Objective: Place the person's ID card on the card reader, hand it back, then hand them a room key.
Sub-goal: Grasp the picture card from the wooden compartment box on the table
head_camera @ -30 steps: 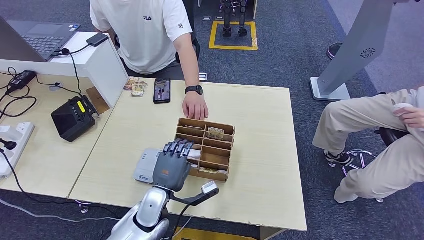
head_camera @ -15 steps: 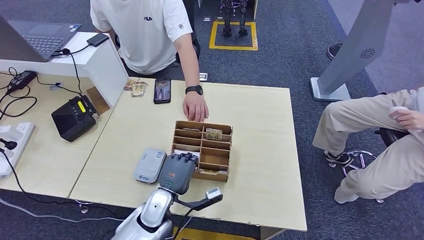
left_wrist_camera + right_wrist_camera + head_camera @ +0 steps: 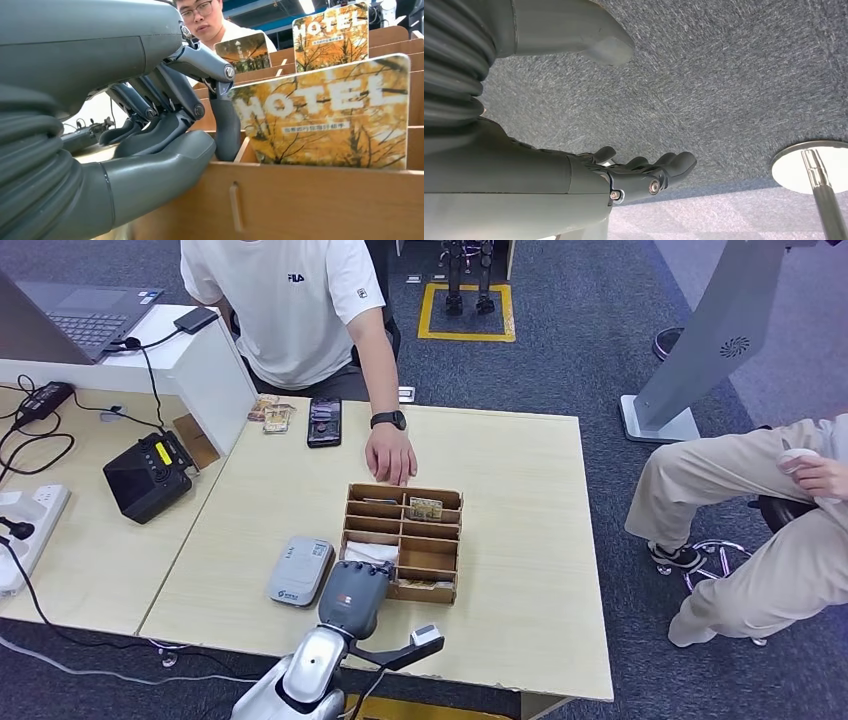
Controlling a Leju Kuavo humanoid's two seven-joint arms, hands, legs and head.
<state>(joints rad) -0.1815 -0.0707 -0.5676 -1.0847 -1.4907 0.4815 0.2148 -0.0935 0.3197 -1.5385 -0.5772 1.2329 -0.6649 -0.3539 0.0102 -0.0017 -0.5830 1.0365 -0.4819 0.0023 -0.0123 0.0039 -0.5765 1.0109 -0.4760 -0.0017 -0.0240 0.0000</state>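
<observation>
Pale wooden desk [image 3: 520, 540], grey carpet around. My left hand [image 3: 353, 597] has lowered at the near edge of the card box [image 3: 403, 541], fingers [image 3: 220, 125] dipped into a slot beside a hotel key card [image 3: 325, 115], nothing gripped; key pickup underway. Card reader [image 3: 300, 571] just beside. Right hand [image 3: 634, 175] hangs slack, holding nothing.

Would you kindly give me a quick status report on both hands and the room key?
Left hand at the wooden card box, fingers curled by the nearest HOTEL key card, no grip visible. Right hand open, hanging over carpet. Person's hand resting at the box's far side.
</observation>
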